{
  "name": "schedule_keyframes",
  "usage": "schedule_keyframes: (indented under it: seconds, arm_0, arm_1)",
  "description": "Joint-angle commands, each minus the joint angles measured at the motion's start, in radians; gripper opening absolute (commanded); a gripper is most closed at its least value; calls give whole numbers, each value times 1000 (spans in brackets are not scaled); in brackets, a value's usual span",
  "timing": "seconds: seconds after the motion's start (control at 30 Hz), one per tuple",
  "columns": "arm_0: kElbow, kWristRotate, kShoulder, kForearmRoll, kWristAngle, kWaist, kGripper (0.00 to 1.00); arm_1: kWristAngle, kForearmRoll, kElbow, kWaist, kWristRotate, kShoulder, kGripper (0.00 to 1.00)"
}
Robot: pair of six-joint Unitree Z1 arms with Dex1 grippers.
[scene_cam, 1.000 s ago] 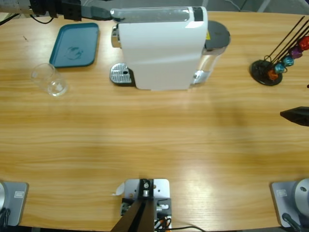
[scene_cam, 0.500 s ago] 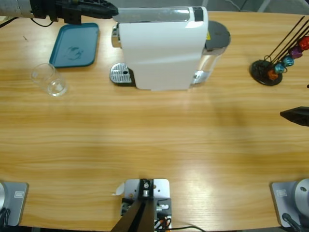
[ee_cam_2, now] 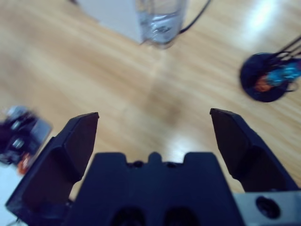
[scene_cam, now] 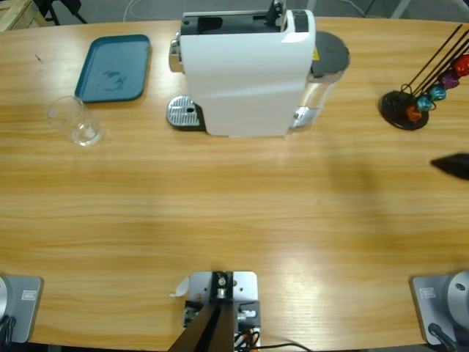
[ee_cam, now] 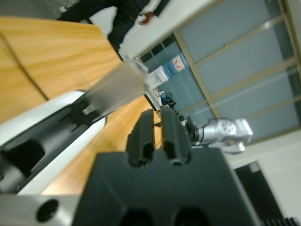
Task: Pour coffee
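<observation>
The white coffee machine (scene_cam: 245,73) stands at the back middle with its top lever (scene_cam: 277,10) raised and the dark slot open. An empty clear glass (scene_cam: 73,121) stands at the left. No coffee shows anywhere. My left gripper (ee_cam: 158,113) is shut with nothing in it, just above the machine's open top (ee_cam: 42,136); the high view does not show it. My right gripper (ee_cam_2: 154,115) hangs open over bare table, with only its black tip (scene_cam: 453,166) at the right edge of the high view.
A teal tray (scene_cam: 113,67) lies at the back left. A black capsule stand (scene_cam: 410,106) with coloured capsules is at the back right, also in the right wrist view (ee_cam_2: 268,77). The machine's water tank (ee_cam_2: 160,21) is nearby. A person (ee_cam: 124,14) stands beyond the table.
The left arm, which reached along the machine's top from the upper left, has left the high view. The machine's lever now stands up and the top is open. The right gripper's tip slid slightly right.
</observation>
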State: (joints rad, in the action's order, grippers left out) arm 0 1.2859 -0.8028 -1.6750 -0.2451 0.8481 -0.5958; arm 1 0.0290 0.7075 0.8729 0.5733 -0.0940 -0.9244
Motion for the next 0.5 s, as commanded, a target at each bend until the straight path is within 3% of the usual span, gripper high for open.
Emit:
schedule_keyframes:
  seconds: [0.03, 0.1, 0.2, 0.37, 0.5]
  arm_0:
    - [-347, 467, 305, 92, -222, -19, 987]
    - [-383, 623, 402, 296, -401, -48, 987]
    - [-406, 825, 468, 554, -693, -160, 991]
    - [-538, 861, 582, 567, -769, -170, 999]
    - [-600, 866, 622, 577, -782, -148, 1000]
  arm_1:
    - [181, -88, -72, -223, -105, 23, 1000]
    - [203, -178, -129, -300, -113, -6, 1000]
    - [186, -292, -193, -379, -113, -40, 972]
    - [101, -496, -278, -451, -92, -118, 848]
    - [42, -676, -318, -474, -92, -237, 817]
